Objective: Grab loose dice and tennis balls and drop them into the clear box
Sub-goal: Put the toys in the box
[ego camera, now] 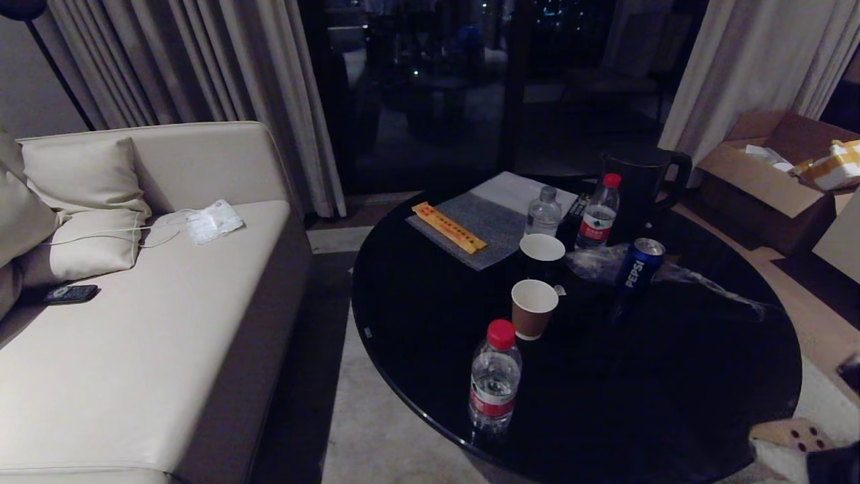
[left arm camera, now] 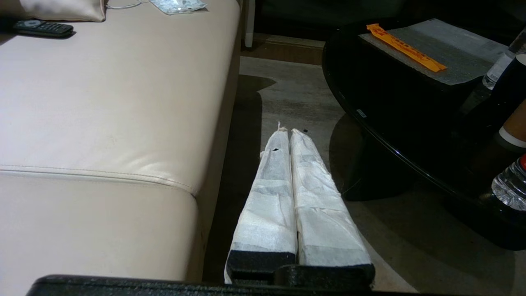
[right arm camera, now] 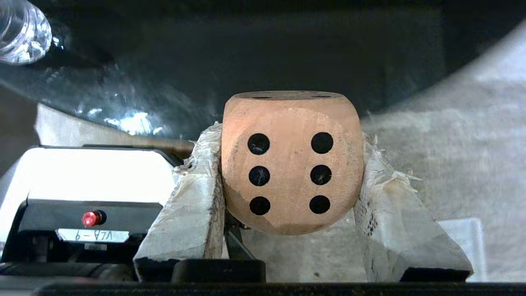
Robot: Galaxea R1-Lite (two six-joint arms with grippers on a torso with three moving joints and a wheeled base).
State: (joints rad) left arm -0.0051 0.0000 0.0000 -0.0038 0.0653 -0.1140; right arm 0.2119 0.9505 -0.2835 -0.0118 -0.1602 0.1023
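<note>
We can read the word PEPSI in white letters on the blue can (ego camera: 639,263) standing on the round black table (ego camera: 672,376). Two water bottles have red caps and red-and-white labels, one at the near edge of the table (ego camera: 494,378) and one farther back (ego camera: 598,212), but the writing on them is too small for us to read. A third bottle (ego camera: 543,211), with a grey cap, stands beside the far one. An orange strip (ego camera: 449,227) with red marks lies on a grey mat (ego camera: 480,225); we cannot read those marks either. In the right wrist view, a small white tag on the robot's base (right arm camera: 88,235) shows upside-down writing with the letters VLA.

Two paper cups stand open on the table, a brown one (ego camera: 533,308) and a dark one (ego camera: 541,255) behind it. We cannot see anything inside them. An open cardboard box (ego camera: 766,171) sits on the floor on the right with white and yellow packages in it.

Our right gripper (right arm camera: 287,164) is squeezed on the tan wooden die (right arm camera: 291,162), one padded finger on each side. The face with six black dots looks at the camera. The die is held off the floor, beside the table's edge and above the pale carpet (right arm camera: 464,144).

Our left gripper (left arm camera: 287,135) hangs low between the beige sofa (left arm camera: 102,102) and the table, with its two white fingers pressed together and nothing in them.
</note>
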